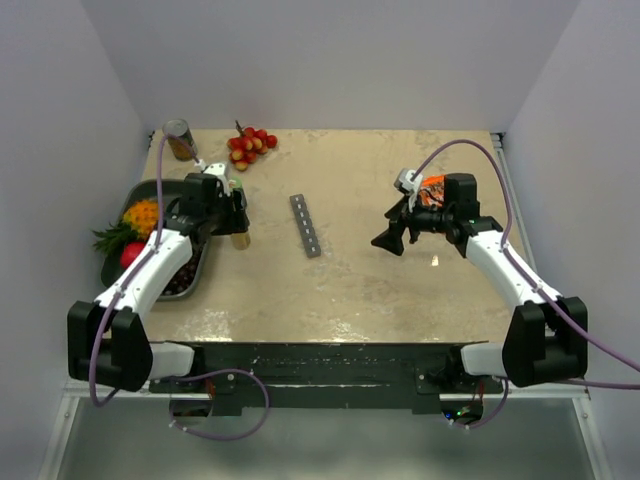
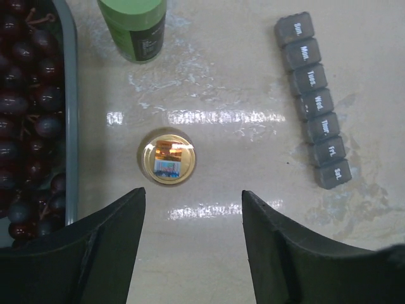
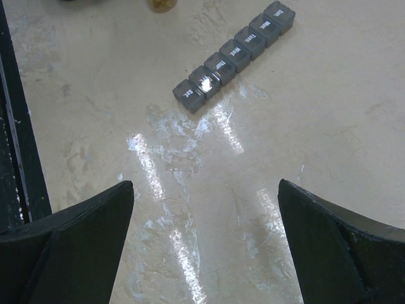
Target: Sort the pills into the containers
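The small clear pill bottle [image 1: 240,239] stands upright on the table; the left wrist view shows its gold cap from above [image 2: 167,156], and the pills show only as a tan mass. My left gripper [image 2: 193,202] is open and empty, hovering just above and short of the bottle [image 1: 238,222]. The dark-grey strip of lidded day compartments [image 1: 305,225] lies mid-table, all lids shut [image 2: 313,101] [image 3: 234,54]. My right gripper [image 1: 386,242] is open and empty [image 3: 205,190], above bare table to the right of the strip.
A green-capped bottle [image 2: 133,28] stands just beyond the pill bottle. A dark tray [image 1: 133,190] of grapes [image 2: 25,95] and other fruit sits at the left. Red-yellow berries [image 1: 250,145] and a can [image 1: 180,140] are at the back left. An orange packet [image 1: 432,190] lies behind my right arm.
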`<state>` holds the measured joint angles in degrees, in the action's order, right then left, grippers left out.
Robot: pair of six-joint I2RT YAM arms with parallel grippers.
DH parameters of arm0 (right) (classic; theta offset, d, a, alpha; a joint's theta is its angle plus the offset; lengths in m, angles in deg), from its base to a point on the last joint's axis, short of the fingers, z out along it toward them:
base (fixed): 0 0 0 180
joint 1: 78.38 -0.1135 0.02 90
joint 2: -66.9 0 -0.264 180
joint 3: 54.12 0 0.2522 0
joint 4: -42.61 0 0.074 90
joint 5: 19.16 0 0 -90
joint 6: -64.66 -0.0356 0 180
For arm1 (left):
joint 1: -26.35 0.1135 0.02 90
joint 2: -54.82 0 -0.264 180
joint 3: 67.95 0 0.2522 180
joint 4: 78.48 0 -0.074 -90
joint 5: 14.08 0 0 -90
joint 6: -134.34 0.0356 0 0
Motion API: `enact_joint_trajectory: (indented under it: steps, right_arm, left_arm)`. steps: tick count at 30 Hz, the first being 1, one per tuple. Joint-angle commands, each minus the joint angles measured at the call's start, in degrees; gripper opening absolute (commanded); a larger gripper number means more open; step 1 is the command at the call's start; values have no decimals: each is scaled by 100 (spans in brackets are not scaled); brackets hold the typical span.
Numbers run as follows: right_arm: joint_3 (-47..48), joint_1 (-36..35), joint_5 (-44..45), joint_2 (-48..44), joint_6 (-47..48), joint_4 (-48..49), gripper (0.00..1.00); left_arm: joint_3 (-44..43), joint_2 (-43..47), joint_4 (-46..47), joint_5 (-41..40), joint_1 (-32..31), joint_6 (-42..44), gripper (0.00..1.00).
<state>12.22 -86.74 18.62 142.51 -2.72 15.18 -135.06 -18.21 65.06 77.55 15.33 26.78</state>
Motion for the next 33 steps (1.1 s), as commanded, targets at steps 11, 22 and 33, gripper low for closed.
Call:
enact_joint_trajectory:
  steps: [11, 22, 33]
  right_arm:
    - [-63, -16, -60, 85, 289, 189, 99]
    - [-37, -456, 977, 296, -468, 717, 99]
    - [-81, -421, 1224, 252, -442, 770, 99]
  left_arm:
    - [-845, -467, -104, -235, -268, 456, 64]
    - [-177, 413, 1021, 716, -662, -519, 81]
    - [-1484, -1923, 461, -1242, -2130, -1917, 85]
